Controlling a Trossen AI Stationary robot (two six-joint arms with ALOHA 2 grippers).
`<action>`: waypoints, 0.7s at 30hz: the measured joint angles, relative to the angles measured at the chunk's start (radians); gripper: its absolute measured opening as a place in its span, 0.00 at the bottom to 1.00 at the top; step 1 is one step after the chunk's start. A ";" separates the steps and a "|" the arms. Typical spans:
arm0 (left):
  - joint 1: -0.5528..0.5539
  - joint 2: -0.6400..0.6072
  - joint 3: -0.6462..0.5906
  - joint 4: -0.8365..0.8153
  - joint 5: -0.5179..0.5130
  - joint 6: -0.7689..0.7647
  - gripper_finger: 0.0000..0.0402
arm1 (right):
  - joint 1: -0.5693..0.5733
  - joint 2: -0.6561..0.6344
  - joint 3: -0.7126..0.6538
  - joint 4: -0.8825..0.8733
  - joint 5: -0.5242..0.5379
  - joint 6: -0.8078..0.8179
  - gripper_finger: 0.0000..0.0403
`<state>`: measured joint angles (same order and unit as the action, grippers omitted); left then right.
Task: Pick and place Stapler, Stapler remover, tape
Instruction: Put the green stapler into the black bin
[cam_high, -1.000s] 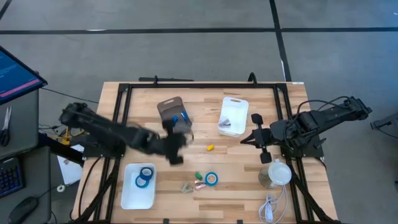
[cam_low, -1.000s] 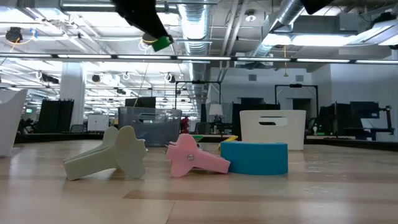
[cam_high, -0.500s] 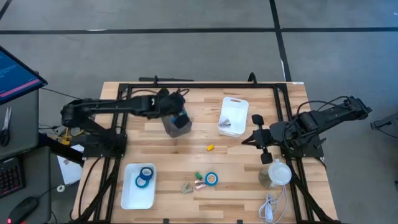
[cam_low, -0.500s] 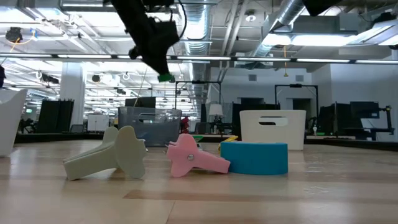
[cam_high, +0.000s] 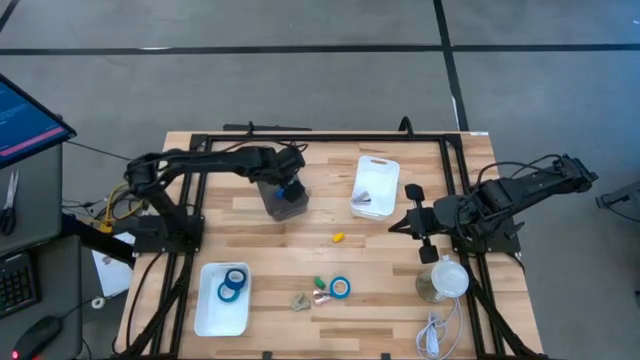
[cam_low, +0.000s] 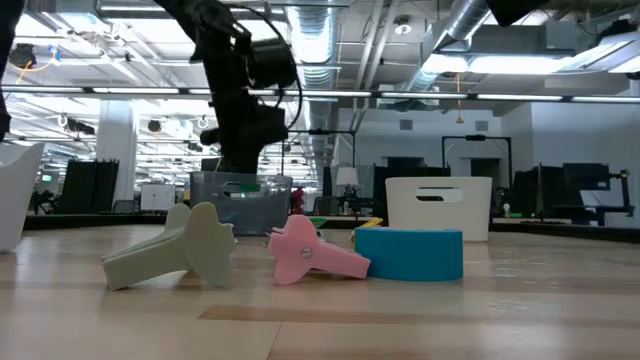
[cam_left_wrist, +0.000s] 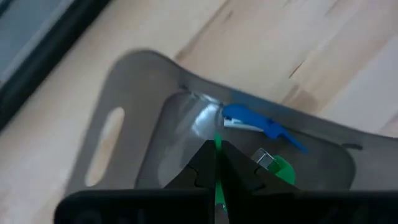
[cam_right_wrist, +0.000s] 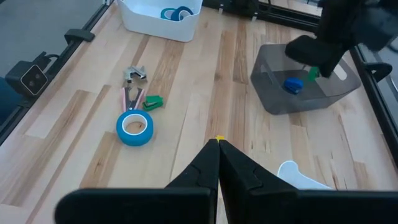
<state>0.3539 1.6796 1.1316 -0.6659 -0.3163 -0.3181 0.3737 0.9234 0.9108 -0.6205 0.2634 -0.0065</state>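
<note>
High view: pale wood table (cam_high: 380, 260) in a black frame, grey floor around; low view shows an office hall behind.

Grey bin (cam_high: 281, 196): blue stapler (cam_left_wrist: 258, 122) and a green piece inside. Left end effector (cam_high: 284, 186) is closed on a green remover (cam_left_wrist: 218, 186) above this bin.

White tray (cam_high: 222, 302): two tape rolls (cam_high: 233, 284) lying flat.

White bin (cam_high: 374, 187): grey contents, unclear.

Loose on table: one tape roll (cam_high: 340, 288), flat, hole up, beside pink (cam_low: 310, 252) and beige (cam_low: 185, 245) removers and a green stapler (cam_high: 319, 283), long axes level.

Right end effector (cam_high: 415, 222): closed, empty, at right edge.
</note>
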 joint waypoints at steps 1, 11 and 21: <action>0.006 0.014 0.000 0.000 0.011 -0.003 0.00 | 0.000 0.000 0.000 0.000 0.000 0.000 0.00; 0.050 0.083 0.000 -0.001 0.105 -0.024 0.00 | 0.000 0.000 0.000 0.000 0.000 0.000 0.00; 0.051 0.083 0.000 0.010 0.099 0.001 0.10 | 0.000 0.000 0.000 0.000 0.000 0.000 0.00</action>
<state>0.4053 1.7622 1.1316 -0.6561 -0.2169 -0.3170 0.3737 0.9234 0.9108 -0.6205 0.2630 -0.0067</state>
